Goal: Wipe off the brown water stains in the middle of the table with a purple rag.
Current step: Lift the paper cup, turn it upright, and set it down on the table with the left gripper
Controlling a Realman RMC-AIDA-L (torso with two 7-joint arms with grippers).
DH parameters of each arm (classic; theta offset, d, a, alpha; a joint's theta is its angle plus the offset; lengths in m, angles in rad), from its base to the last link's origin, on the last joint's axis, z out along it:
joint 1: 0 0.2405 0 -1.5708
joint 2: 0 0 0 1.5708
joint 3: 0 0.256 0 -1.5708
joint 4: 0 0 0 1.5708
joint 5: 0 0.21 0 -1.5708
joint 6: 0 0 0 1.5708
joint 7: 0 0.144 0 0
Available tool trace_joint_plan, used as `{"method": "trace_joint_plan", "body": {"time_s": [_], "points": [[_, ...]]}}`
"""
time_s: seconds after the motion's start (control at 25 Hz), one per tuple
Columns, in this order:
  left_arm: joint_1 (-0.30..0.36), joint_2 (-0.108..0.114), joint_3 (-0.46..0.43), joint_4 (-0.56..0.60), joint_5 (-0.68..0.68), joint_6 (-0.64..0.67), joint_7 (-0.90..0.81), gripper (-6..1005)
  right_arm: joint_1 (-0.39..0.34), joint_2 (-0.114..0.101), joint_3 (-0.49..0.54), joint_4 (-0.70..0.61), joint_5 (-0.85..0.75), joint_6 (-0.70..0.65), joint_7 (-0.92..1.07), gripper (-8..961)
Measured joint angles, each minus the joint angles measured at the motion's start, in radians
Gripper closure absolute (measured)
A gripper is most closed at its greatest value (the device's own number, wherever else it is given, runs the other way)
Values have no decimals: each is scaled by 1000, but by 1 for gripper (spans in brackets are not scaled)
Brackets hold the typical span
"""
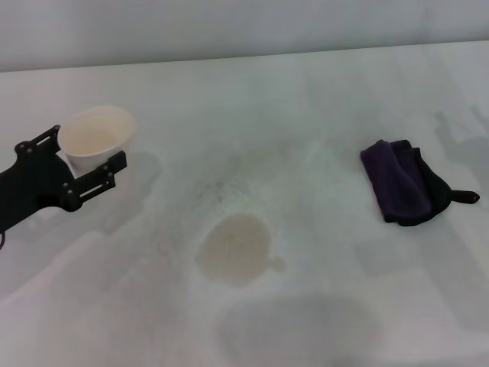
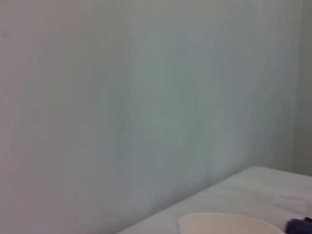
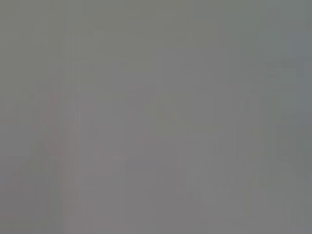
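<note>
- Far left, the left pincer (image 1: 85,162) holds a white paper cup (image 1: 95,138) above the counter; its black fingers flank the cup's near side and appear spread apart. The cup looks empty.
- Near the middle, slightly toward the robot, the brown water stains (image 1: 235,248) lie untouched: a pale tan roundish puddle with a small blob on its right edge. Nothing has been wiped yet.
- Well to the right of the puddle lies the purple rag (image 1: 401,183), folded thick and flat on a black pan, with no pincer on it. Its long axis runs from far-left to near-right, and the pan's little black handle points right, toward the counter's edge.
- The right pincer is not in view; its wrist camera shows only a blank grey field.
- By my judgement the whole job remains: fetch the rag, carry it to the puddle, wipe.
</note>
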Motion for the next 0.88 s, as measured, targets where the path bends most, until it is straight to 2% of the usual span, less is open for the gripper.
{"method": "trace_joint_plan", "body": {"time_s": [0.28, 0.88], "points": [[16, 2, -6, -125, -79, -6, 212, 257, -5, -1, -2, 0, -1, 6, -1, 262], [19, 2, -6, -316, -146, -69, 476, 249, -1, -2, -2, 7, -1, 36, 2, 262]]}}
